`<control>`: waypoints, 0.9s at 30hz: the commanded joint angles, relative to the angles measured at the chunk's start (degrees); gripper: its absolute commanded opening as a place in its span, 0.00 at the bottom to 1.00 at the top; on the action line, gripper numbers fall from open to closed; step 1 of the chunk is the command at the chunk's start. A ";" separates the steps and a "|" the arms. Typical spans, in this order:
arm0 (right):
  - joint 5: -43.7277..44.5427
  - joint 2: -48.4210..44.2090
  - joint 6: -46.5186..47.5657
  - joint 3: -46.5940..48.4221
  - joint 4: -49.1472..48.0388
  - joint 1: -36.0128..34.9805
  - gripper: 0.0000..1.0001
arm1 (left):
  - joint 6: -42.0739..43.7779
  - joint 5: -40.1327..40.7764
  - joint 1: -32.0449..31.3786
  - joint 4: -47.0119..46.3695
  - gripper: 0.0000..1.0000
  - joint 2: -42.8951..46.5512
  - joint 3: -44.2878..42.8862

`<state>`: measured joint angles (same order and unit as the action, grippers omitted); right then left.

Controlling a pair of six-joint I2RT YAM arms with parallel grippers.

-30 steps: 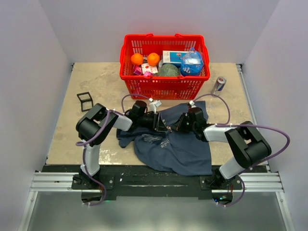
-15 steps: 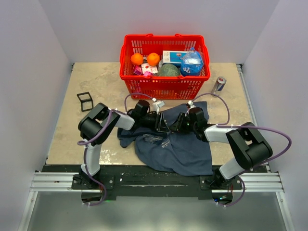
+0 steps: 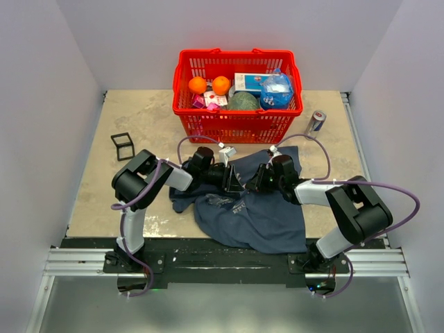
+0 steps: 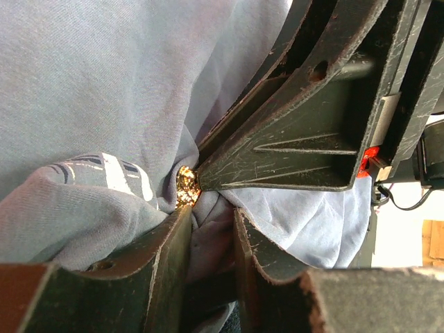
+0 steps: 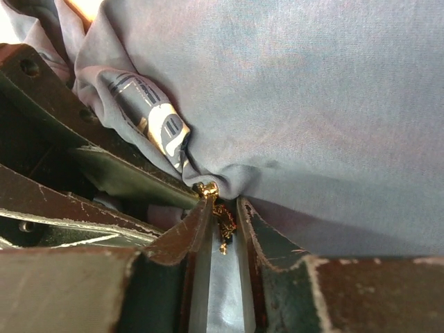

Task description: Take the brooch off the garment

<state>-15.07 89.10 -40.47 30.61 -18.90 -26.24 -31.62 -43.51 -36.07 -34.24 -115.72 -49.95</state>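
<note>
A dark blue garment lies crumpled at the near middle of the table. The gold brooch is pinned in a fold of it; it also glints in the left wrist view. My right gripper is closed around the brooch, which sits between its fingertips. My left gripper is shut on a bunched fold of the garment right beside the brooch. In the top view both grippers meet tip to tip over the cloth, the left gripper and the right gripper.
A red basket with oranges, a box and bags stands behind the garment. A drink can stands at the right back. A small black frame lies at the left.
Both grippers have stayed at the same spot on the garment; the left arm's forearm shifted very slightly. The garment has barely changed shape.
</note>
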 commanded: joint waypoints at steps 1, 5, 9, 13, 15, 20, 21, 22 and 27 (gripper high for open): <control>0.65 0.64 2.76 0.24 2.46 -0.04 0.21 | 3.84 0.70 -1.10 7.87 0.37 -3.02 2.32; 1.18 0.29 3.46 -0.02 2.90 0.05 0.15 | 4.10 0.97 -1.01 7.78 0.37 -3.02 2.76; 2.76 0.11 4.87 0.41 3.95 0.05 0.10 | 4.81 1.06 -1.01 8.05 0.37 -3.11 3.11; 5.57 1.16 6.19 1.12 6.23 0.05 0.04 | 4.99 0.97 -1.01 8.22 0.37 -3.72 2.67; 6.28 1.86 6.28 1.55 6.76 0.05 0.04 | 4.99 0.97 -1.01 8.22 0.37 -3.72 2.58; 8.91 5.11 6.89 3.66 10.45 -0.04 0.15 | 4.99 0.97 -1.01 8.14 0.37 -3.81 2.58; 9.18 6.95 7.24 4.71 11.07 -0.04 0.18 | 4.90 0.97 -1.01 8.14 0.37 -3.90 2.58; 9.27 7.49 7.85 5.16 11.42 -0.13 0.20 | 4.90 0.88 -1.01 8.05 0.37 -4.16 2.49; 0.94 4.87 8.04 4.03 7.84 1.62 0.27 | 5.25 0.88 -1.01 8.57 0.36 -4.42 1.70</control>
<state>-14.37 93.14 -35.31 36.82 -14.20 -26.06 -30.11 -43.92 -36.03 -34.89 -116.05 -49.91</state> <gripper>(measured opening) 0.247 0.360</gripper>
